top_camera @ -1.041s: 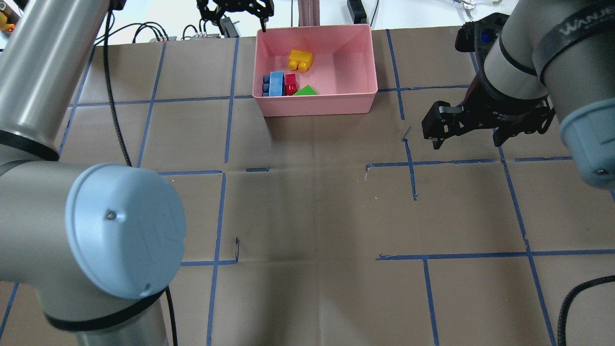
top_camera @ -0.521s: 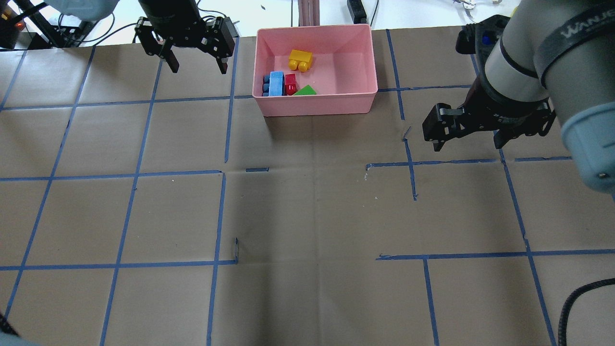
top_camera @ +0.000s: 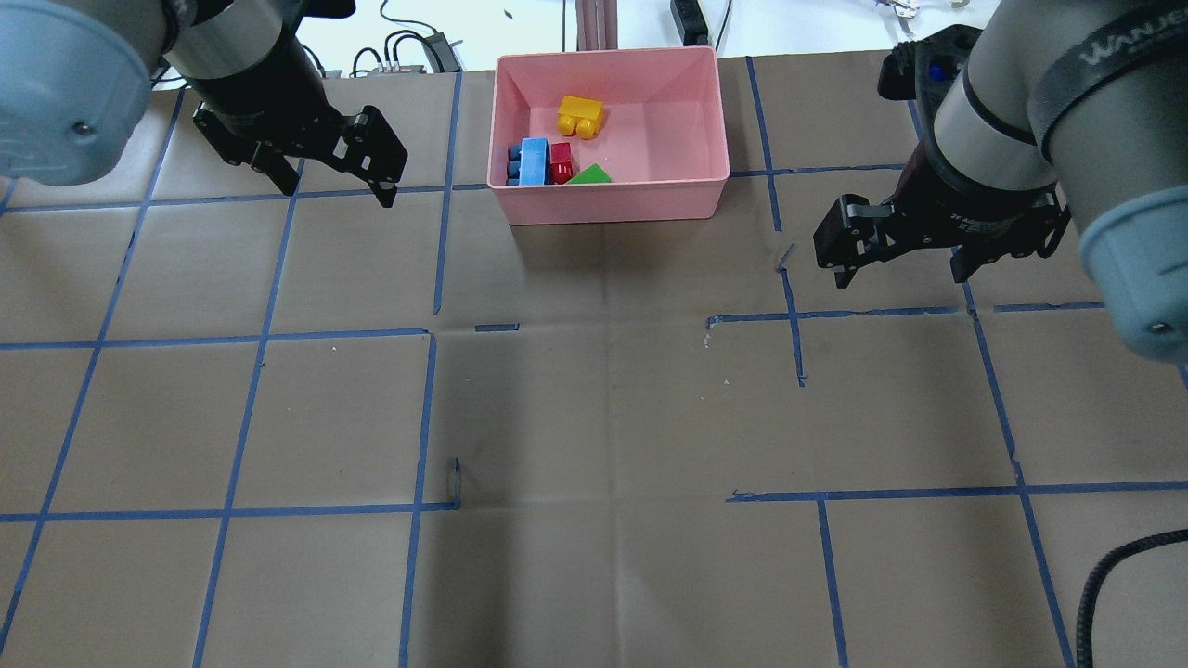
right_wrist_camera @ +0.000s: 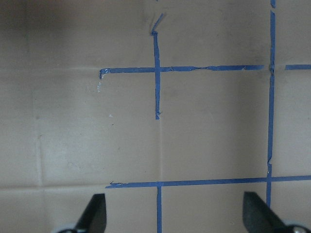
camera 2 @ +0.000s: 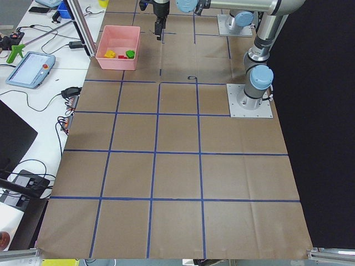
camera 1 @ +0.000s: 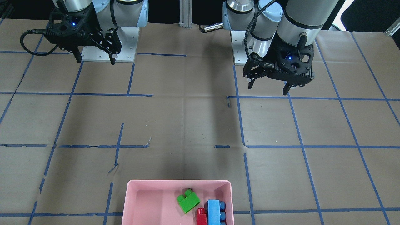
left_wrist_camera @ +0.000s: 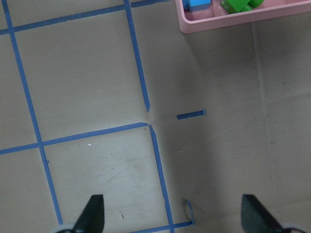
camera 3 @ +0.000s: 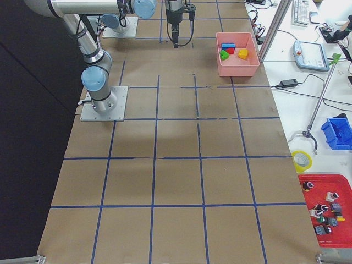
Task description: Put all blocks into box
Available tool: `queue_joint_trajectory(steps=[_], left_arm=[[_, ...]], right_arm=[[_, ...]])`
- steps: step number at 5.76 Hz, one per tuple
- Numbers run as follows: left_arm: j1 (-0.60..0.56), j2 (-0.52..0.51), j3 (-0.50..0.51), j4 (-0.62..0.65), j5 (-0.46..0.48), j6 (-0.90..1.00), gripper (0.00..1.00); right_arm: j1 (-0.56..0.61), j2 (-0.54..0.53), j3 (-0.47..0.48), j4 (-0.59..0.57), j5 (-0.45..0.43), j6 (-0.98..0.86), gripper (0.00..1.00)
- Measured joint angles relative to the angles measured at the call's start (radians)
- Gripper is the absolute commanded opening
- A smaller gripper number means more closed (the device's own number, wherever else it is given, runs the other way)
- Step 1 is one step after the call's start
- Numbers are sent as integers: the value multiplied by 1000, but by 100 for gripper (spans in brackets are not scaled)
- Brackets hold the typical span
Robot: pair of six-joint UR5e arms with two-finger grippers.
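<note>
Overhead exterior: brown taped paper (top_camera: 594, 417) is covering everything, box (top_camera: 613, 201) is sitting between left gripper (top_camera: 334, 187) and right gripper (top_camera: 900, 276), both gaping.

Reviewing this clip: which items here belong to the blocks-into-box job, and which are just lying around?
Job:
pink box
yellow block, blue block, red block and green block, all inside it

Lying about, on the side bench:
teach pendant
tape roll
red tray of small parts
blue bin

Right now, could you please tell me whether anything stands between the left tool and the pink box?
Nothing visible does. Between the left tool and the box lies only flat brown paper crossed by a blue tape line; the tool is open and empty.
</note>
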Motion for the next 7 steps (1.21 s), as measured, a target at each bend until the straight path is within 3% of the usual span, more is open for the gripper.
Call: queue_joint_trajectory(steps=[7], left_arm=[[34, 20, -6, 10, -8, 5, 100]], right_arm=[[0, 4, 11, -8, 3, 0, 100]])
